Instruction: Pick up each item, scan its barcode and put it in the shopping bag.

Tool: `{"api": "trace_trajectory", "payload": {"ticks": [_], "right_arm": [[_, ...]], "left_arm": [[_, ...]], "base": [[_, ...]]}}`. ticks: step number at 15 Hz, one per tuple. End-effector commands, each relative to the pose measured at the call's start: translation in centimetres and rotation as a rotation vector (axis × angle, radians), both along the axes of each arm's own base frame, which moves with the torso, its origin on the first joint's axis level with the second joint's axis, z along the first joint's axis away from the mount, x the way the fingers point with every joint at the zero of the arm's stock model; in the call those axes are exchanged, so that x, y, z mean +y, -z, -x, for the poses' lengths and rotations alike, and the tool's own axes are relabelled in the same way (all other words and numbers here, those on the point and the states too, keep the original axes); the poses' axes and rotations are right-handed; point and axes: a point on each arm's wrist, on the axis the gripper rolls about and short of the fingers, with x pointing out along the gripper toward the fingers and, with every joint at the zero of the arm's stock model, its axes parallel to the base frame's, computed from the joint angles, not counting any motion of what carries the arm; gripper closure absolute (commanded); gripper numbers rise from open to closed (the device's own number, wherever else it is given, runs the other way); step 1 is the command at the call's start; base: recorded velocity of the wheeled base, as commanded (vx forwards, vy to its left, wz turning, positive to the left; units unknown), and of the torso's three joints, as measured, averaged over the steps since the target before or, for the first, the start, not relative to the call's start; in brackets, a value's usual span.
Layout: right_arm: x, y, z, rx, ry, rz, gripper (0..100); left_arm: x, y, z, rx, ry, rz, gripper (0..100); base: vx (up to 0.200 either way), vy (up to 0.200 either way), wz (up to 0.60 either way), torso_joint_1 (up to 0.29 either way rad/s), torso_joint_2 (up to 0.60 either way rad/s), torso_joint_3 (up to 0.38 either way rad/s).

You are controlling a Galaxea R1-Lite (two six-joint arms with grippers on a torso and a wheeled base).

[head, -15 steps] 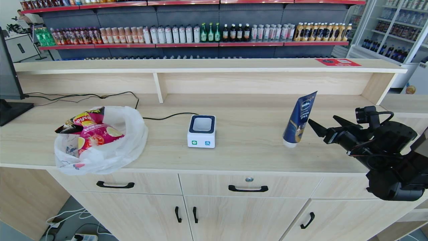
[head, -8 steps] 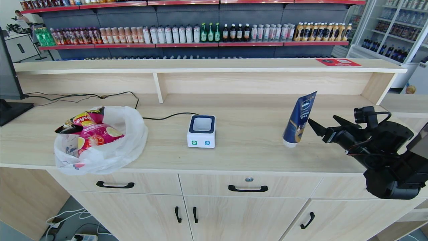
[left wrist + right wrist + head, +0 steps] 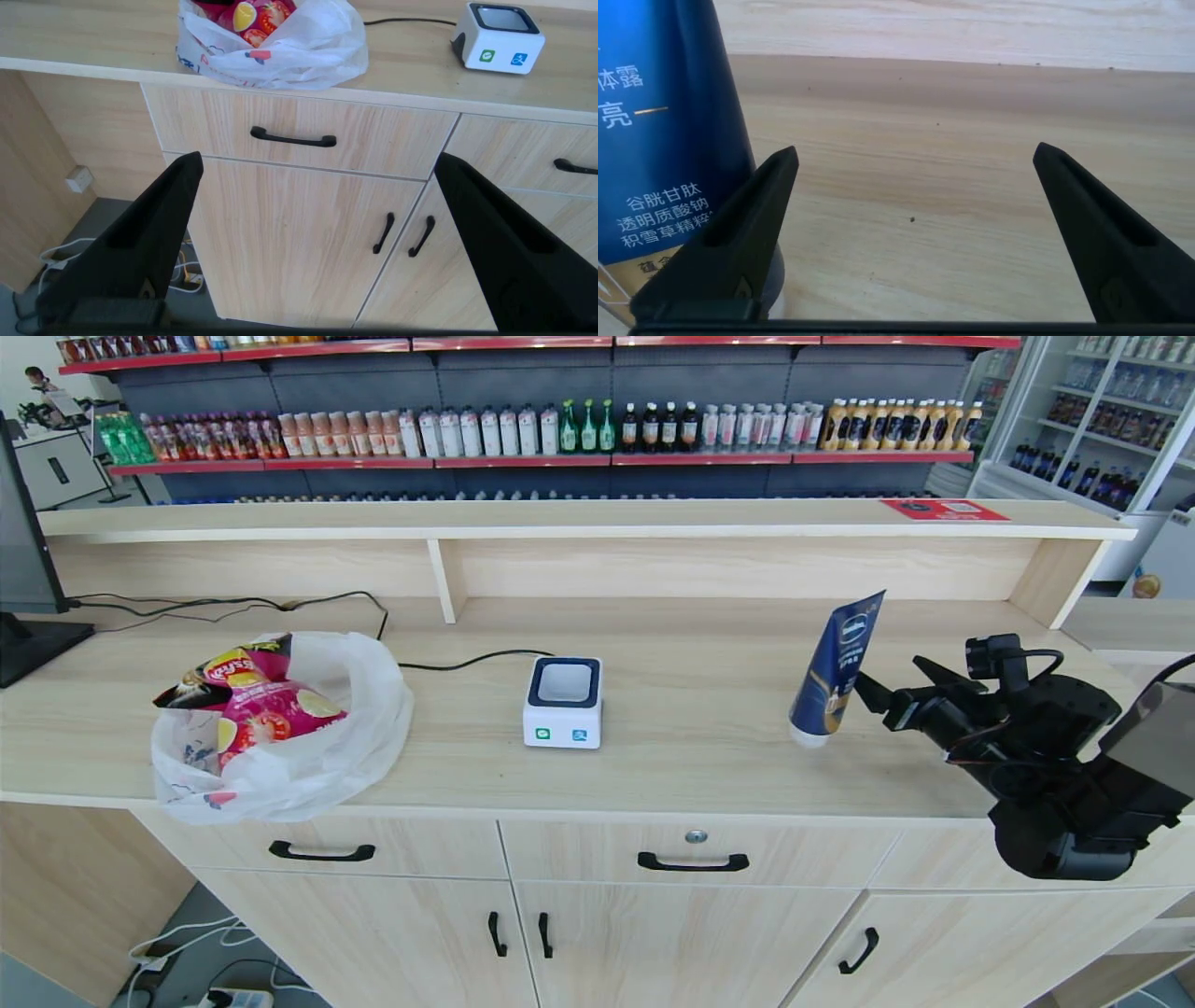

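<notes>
One tube [image 3: 834, 672] stands nearly upright, cap down, on the tabletop's [image 3: 691, 709] right side, just left of the right gripper [image 3: 889, 672], whose spread, empty jaws point at it without straddling it.

Dark blue plastic tube [image 3: 663, 121] just beside right gripper [image 3: 915, 151]: upper part, one side cropped. White plastic shopping bag [image 3: 308, 51] beyond left gripper [image 3: 318, 159]: far side cropped.
</notes>
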Motion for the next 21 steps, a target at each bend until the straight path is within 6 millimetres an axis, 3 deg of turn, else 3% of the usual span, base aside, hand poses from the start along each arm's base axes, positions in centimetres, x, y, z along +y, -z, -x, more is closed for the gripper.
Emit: {"api": "trace_trajectory", "payload": {"ticks": [1,7,12,14,19,21], "right_arm": [[0.0,0.4,-0.5,-0.002,-0.002,0.0,0],[0.2,0.9,-1.4,-0.011,-0.01,-0.001,0],[-0.9,0.9,-1.5,-0.016,0.017,-0.004,0],[-2.0,-0.1,-0.1,-0.01,0.042,-0.015,0],[-1.6,-2.9,1.7,-0.048,0.039,-0.024,0],[-1.4,-2.5,2.4,-0.019,0.041,-0.022,0]], "left_arm": [[0.0,0.0,0.0,0.0,0.0,0.0,0],[0.0,0.0,0.0,0.0,0.0,0.0,0],[0.0,0.0,0.0,0.0,0.0,-0.001,0],[0.0,0.0,0.0,0.0,0.0,-0.001,0],[0.0,0.0,0.0,0.0,0.001,-0.004,0],[0.0,0.0,0.0,0.0,0.001,-0.004,0]], "base": [[0.0,0.0,0.0,0.0,0.0,0.0],[0.0,0.0,0.0,0.0,0.0,0.0],[0.0,0.0,0.0,0.0,0.0,0.0],[0.0,0.0,0.0,0.0,0.0,0.0],[0.0,0.0,0.0,0.0,0.0,0.0],[0.0,0.0,0.0,0.0,0.0,0.0]]}}
